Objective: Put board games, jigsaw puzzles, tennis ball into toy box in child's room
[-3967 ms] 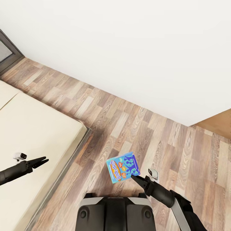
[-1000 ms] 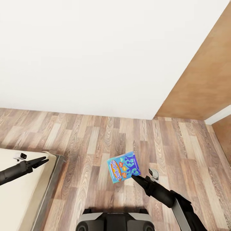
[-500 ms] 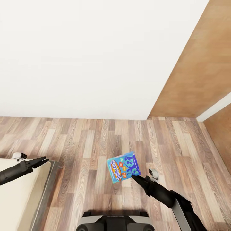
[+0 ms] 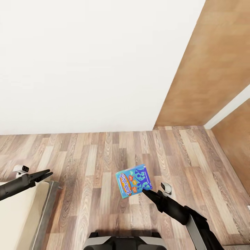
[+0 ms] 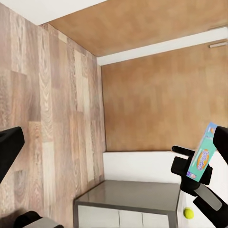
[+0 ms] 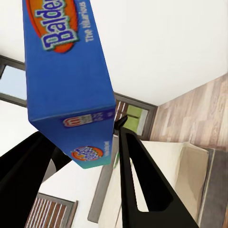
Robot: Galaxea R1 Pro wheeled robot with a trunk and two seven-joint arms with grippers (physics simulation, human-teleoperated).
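Right now your right end effector (image 4: 147, 191) is clamped on a lower corner of the blue board game (image 4: 133, 180), which sits tilted in the lower centre of the head view, above the wood plank floor (image 4: 114, 152). From the right wrist view, the box (image 6: 71, 80) hangs between the 2 dark fingers (image 6: 137, 190), its blue face and "Balde" lettering readable, with the bed (image 6: 161, 180) and a dark-framed window behind it.

Your left end effector (image 4: 44, 174) reaches in from the lower left of the head frame, its fingers wide open with nothing between them. Below it, in the bottom left corner, you can see a corner of the cream bed (image 4: 17, 215) with its grey edge.

A white wall (image 4: 86, 62) fills the upper left of the head frame and a brown wooden panel (image 4: 215, 69) the upper right.

In the left wrist view the same board game (image 5: 205, 151) shows at the right edge, held by the other arm. At the bottom of that frame lies the grey bench (image 5: 128, 197), and just beside it, at the lower right, the small yellow-green tennis ball (image 5: 188, 213)
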